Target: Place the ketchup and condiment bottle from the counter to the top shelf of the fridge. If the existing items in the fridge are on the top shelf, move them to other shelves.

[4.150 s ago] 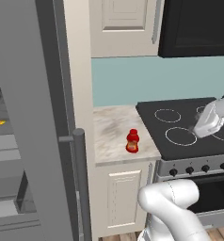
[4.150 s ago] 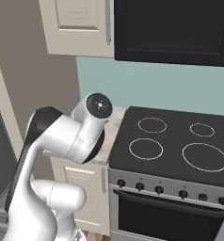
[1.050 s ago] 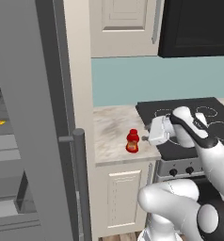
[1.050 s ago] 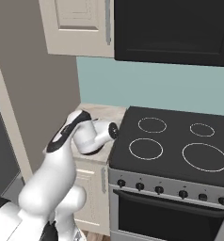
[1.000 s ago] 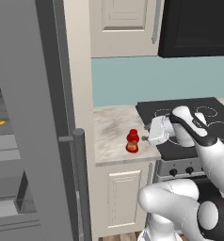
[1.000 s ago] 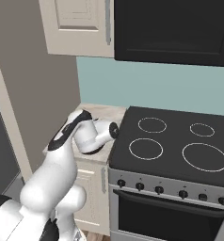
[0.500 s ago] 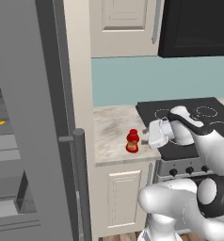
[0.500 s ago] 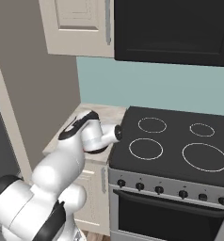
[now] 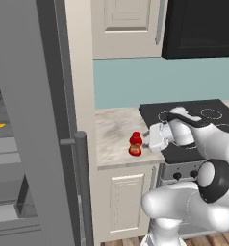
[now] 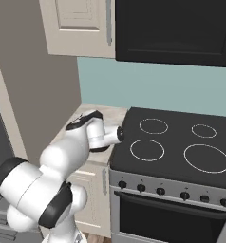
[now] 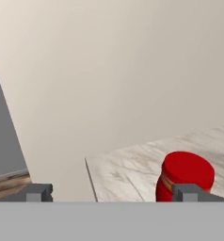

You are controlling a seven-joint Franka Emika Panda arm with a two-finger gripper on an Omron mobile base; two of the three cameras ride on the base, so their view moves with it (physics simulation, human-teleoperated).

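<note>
Squat bright-red plastic ketchup bottle (image 9: 135,144), yellow-orange label band. Pale beige marbled stone counter (image 9: 113,137) over cream panelled cabinets (image 9: 126,202). Plain grey fridge (image 9: 32,125). Black stovetop (image 10: 179,144), white rings. Pale teal backsplash wall (image 9: 150,80). White arm, dark joints.

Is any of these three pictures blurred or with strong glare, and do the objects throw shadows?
Left base view: sharp, flat even light, no glare; the ketchup casts hardly any shadow on the counter. Right base view: equally sharp, the black stovetop shows no reflections. Hand view: the ketchup cap is shaded smoothly, the wall behind is plain and featureless; the open gripper looks crisp.
</note>
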